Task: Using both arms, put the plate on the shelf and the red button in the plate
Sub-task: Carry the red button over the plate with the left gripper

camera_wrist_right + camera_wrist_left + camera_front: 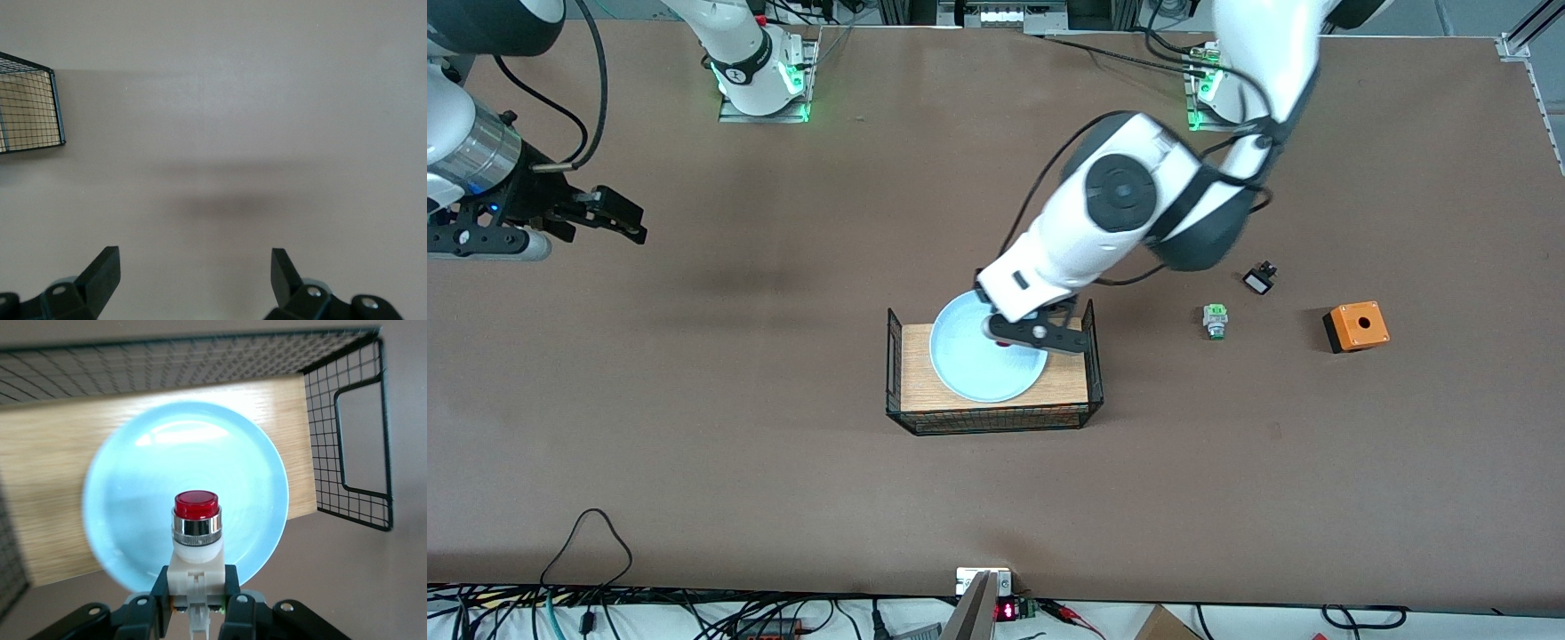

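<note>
The pale light-blue plate [978,364] lies in a black wire basket [894,373] with a wooden floor in the middle of the table. My left gripper [1009,340] hangs over the plate and is shut on the red button [196,537], whose red cap points at the plate [133,487] in the left wrist view. My right gripper [618,218] is open and empty, up over bare table at the right arm's end; its fingertips [107,267] show over bare brown table.
A green-capped button [1215,320], a small black-and-white switch [1259,280] and an orange box with a hole [1356,326] lie toward the left arm's end. The basket's corner shows in the right wrist view [57,107].
</note>
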Robot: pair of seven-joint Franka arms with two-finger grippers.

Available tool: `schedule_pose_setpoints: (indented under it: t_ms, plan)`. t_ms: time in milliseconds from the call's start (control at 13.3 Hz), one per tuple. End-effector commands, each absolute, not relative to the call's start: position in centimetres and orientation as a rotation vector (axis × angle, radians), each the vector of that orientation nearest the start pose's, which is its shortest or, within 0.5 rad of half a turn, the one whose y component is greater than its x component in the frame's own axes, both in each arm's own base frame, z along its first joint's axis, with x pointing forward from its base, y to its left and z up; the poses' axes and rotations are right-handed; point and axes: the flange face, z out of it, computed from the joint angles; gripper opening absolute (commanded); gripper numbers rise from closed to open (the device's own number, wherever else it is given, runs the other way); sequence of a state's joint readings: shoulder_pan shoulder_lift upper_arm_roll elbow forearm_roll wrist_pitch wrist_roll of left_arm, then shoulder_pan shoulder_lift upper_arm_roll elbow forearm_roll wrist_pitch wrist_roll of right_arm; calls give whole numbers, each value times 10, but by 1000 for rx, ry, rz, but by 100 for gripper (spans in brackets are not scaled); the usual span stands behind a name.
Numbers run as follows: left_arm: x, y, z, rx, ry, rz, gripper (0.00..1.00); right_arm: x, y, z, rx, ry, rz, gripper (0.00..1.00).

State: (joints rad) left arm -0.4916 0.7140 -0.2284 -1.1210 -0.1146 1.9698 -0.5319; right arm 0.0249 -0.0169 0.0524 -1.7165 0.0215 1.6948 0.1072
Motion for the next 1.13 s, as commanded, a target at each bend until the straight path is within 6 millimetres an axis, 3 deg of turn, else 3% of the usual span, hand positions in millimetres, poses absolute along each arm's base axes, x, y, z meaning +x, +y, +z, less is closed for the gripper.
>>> schedule_pose_setpoints:
  t_ms: [0, 151, 302, 679, 829, 905, 980, 1056]
  plan:
    - [613, -471, 398, -3399, 114, -27, 16, 539, 46, 598, -3126, 67, -26, 100]
    - [611, -485, 379, -3389, 139, -94, 16, 532, 43, 609, -3137, 75, -60, 100]
    - [613, -485, 366, -3382, 138, -102, 17, 527, 42, 615, -3135, 83, -81, 100]
    - [622, -474, 364, -3365, 135, -121, 21, 525, 40, 613, -3135, 102, -77, 100]
    - [622, -473, 362, -3365, 132, -115, 27, 526, 41, 614, -3135, 100, -84, 100]
    - [622, -472, 363, -3365, 127, -115, 35, 525, 41, 613, -3135, 100, -81, 100]
    - [624, -470, 367, -3366, 120, -120, 63, 525, 41, 613, -3135, 100, -81, 100]
    - [626, -466, 369, -3367, 116, -125, 100, 526, 41, 614, -3134, 100, -86, 100]
